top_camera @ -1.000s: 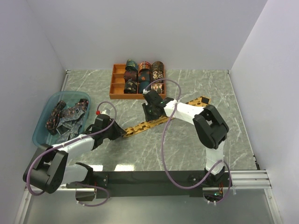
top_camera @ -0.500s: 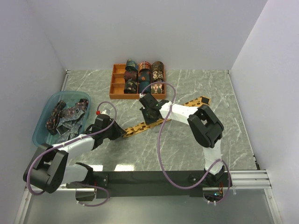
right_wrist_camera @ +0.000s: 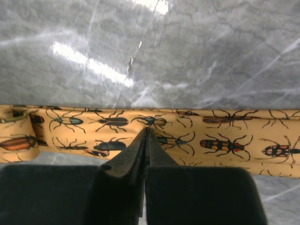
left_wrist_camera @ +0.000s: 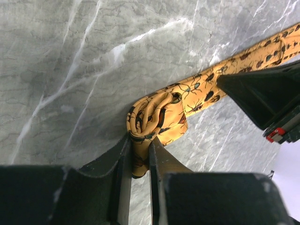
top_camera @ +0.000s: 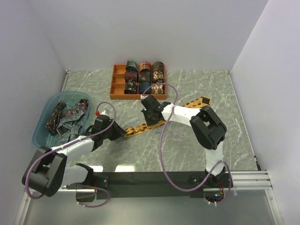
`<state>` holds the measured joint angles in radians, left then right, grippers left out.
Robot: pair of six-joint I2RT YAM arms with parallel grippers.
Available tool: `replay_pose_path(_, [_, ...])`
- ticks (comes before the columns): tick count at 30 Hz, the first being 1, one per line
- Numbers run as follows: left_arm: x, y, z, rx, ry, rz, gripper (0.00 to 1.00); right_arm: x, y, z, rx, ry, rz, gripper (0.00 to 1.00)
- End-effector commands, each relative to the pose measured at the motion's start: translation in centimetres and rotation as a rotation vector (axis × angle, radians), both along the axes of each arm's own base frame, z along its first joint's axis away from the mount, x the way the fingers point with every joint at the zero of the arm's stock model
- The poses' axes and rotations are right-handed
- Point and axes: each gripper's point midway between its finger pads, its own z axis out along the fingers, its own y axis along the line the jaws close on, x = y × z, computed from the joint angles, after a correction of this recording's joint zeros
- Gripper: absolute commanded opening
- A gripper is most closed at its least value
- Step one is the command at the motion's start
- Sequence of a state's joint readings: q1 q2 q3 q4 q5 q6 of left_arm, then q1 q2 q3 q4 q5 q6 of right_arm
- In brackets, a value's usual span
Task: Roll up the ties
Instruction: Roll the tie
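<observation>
The mustard tie (top_camera: 138, 128) lies stretched across the table (top_camera: 197, 156) just in front of the orange tray (top_camera: 117, 83). The left gripper (left_wrist_camera: 139, 144) clamps its coiled end, part hidden between the jaws. The right gripper (right_wrist_camera: 146, 140), jaws closed together, presses mid-tie, covering the cloth there.

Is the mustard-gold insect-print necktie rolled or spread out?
Mostly spread: the mustard-gold necktie has a small coil in the left gripper, rest flat on marble table.
</observation>
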<state>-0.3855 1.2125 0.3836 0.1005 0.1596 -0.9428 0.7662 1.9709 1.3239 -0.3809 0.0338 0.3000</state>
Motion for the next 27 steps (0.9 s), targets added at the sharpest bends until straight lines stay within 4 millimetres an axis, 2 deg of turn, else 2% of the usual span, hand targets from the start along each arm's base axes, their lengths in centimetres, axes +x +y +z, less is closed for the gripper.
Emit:
replay_pose_path(1, [0.6,0.2,0.9,-0.022,-0.034,0.044,0.11,-1.4,-0.9,0.9,-0.016,0.002,0.037,0.00])
replay_pose_path(5, [0.7,0.3,1.0,-0.034,-0.034,0.062,0.17,-2.2,-1.5,0.4,-0.022,0.016,0.053,0.00])
replay_pose_path(10, [0.5,0.4,0.7,-0.030,-0.031,0.060,0.18,-3.1,-1.9,-0.6,-0.013,0.033,0.047,0.00])
replay_pose_path(17, [0.0,0.4,0.0,0.019,-0.019,0.000,0.12,-2.5,-1.6,0.0,0.015,0.007,0.031,0.00])
replay_pose_path(21, [0.2,0.9,0.3,0.083,-0.019,-0.020,0.07,-2.0,-1.5,0.4,0.029,-0.008,0.022,0.00])
replay_pose_path(22, [0.8,1.1,1.0,0.103,-0.044,-0.023,0.07,-1.8,-1.4,0.5,0.033,-0.010,0.020,0.00])
replay_pose_path(23, [0.3,1.5,0.7,0.130,-0.018,-0.025,0.06,-1.7,-1.4,0.6,0.039,-0.014,0.016,0.02])
replay_pose_path(25, [0.8,1.6,1.5,0.162,-0.040,-0.032,0.05,-1.6,-1.3,0.7,0.047,-0.016,0.010,0.05])
replay_pose_path(27, [0.6,2.1,1.5,0.209,-0.027,-0.034,0.04,-1.4,-1.0,1.2,0.065,-0.029,0.007,0.09])
